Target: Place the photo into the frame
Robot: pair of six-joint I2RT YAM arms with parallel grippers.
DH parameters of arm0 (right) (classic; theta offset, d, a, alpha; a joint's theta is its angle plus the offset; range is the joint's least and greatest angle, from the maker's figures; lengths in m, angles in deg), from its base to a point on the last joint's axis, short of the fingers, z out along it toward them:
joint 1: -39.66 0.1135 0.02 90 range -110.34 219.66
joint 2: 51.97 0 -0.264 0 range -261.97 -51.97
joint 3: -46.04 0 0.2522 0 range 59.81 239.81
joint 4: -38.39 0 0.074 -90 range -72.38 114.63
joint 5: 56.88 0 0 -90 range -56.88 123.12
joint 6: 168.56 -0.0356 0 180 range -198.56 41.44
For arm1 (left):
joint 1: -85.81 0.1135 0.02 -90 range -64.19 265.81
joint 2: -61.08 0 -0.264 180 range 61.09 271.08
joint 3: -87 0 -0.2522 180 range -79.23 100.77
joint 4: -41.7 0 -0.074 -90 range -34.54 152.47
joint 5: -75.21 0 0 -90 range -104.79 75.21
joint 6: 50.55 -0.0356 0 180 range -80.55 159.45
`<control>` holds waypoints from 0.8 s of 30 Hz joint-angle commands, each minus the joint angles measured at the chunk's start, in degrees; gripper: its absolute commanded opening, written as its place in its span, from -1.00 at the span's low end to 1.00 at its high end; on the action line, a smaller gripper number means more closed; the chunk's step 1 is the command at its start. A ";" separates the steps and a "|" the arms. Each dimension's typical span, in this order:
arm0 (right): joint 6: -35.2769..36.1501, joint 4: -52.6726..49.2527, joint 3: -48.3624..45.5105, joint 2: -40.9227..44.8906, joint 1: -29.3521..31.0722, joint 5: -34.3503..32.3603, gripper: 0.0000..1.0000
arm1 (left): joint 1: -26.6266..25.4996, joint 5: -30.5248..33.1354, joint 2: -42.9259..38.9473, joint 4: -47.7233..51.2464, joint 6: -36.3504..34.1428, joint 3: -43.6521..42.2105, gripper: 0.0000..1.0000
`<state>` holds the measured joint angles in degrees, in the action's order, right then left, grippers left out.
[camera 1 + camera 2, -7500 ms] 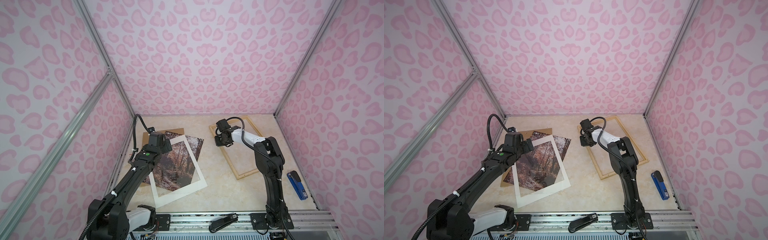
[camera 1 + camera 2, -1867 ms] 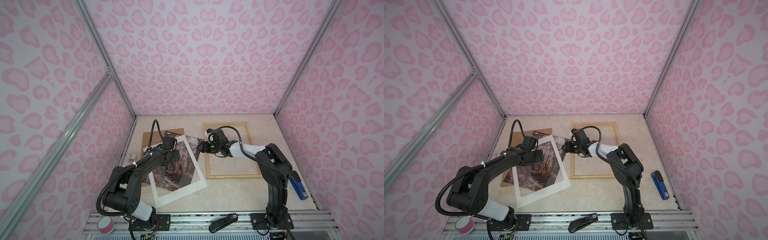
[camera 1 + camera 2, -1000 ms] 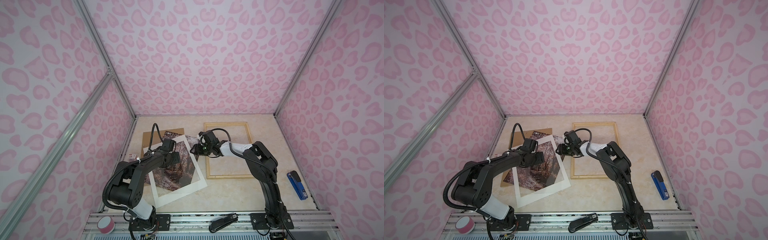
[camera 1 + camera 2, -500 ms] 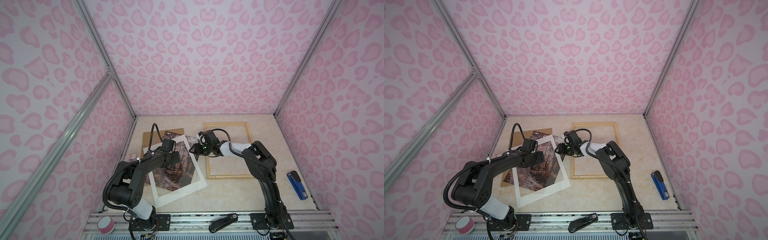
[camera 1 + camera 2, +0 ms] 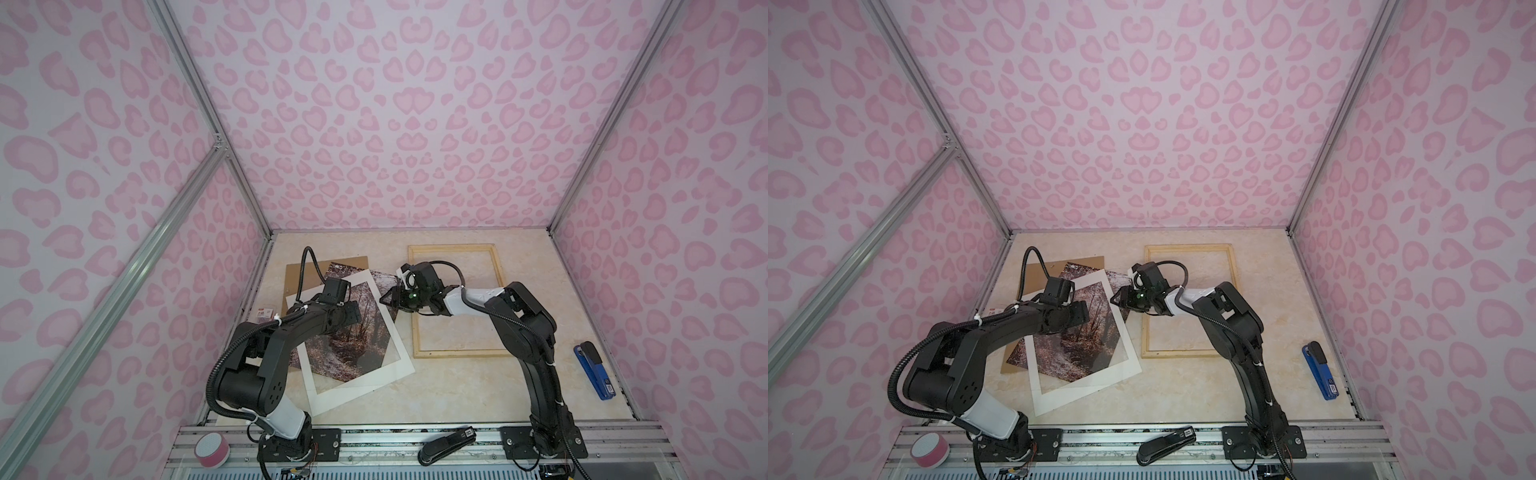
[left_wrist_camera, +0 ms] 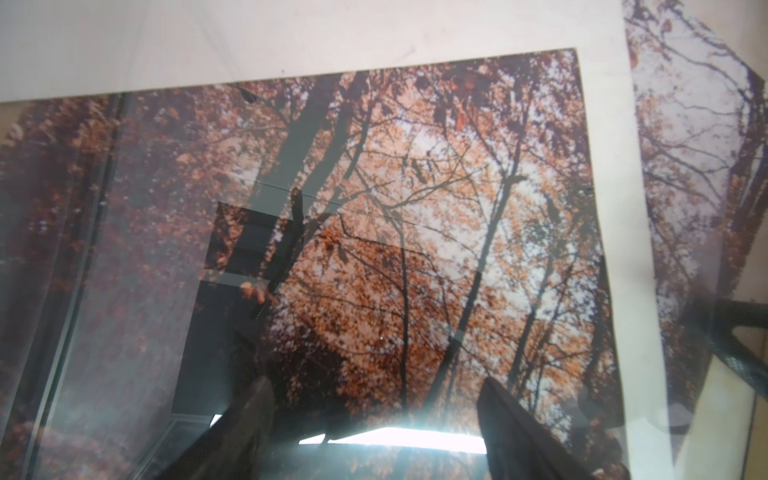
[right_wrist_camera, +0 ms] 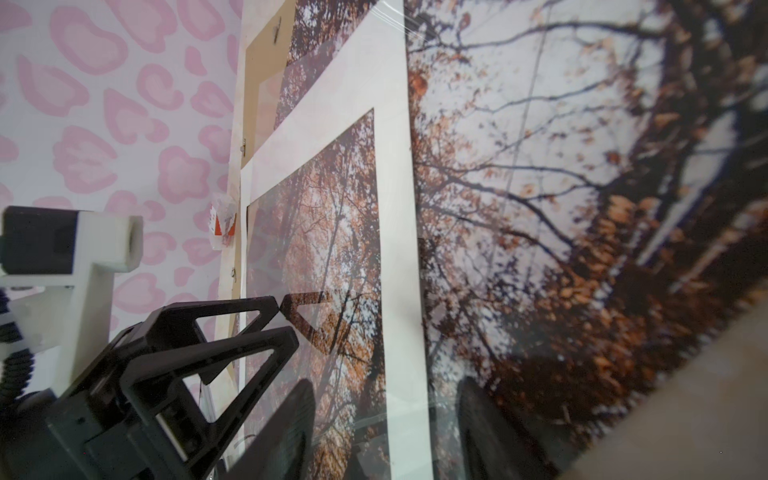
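Observation:
The photo (image 5: 345,349), an autumn forest print, lies flat at the left under a white mat (image 5: 361,388), and a corner sticks out toward the frame. The pale wooden frame (image 5: 453,248) lies empty and square on the table to its right. My left gripper (image 5: 358,320) rests low on the glossy surface over the photo (image 6: 415,249), fingers apart and holding nothing (image 6: 374,415). My right gripper (image 5: 384,297) reaches across to the mat's right strip. Its jaws stand apart (image 7: 382,415) with the strip between them. In the right wrist view the left gripper (image 7: 284,318) sits just beside it.
A brown backing board (image 5: 299,270) lies under the photo near the left wall, with a small packet (image 5: 266,324) beside it. A blue stapler (image 5: 592,370) lies at the right edge. A black stapler (image 5: 446,444) and a pink tape roll (image 5: 212,449) sit on the front rail.
The frame, tilted earlier, now lies square. My right gripper has moved left from the frame to the photo's edge, and its jaws have opened wider. The left arm has hardly moved in the last second.

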<state>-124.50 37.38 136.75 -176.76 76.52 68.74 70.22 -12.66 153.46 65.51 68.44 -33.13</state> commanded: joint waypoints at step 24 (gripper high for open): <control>-5.40 11.19 -3.43 0.69 0.42 6.49 -0.39 | -0.16 -6.37 2.03 1.57 2.12 -0.05 0.58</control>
<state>-129.57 45.36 133.43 -175.61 76.74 72.81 70.17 -13.82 154.67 62.86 69.05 -32.73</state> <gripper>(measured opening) 0.324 0.788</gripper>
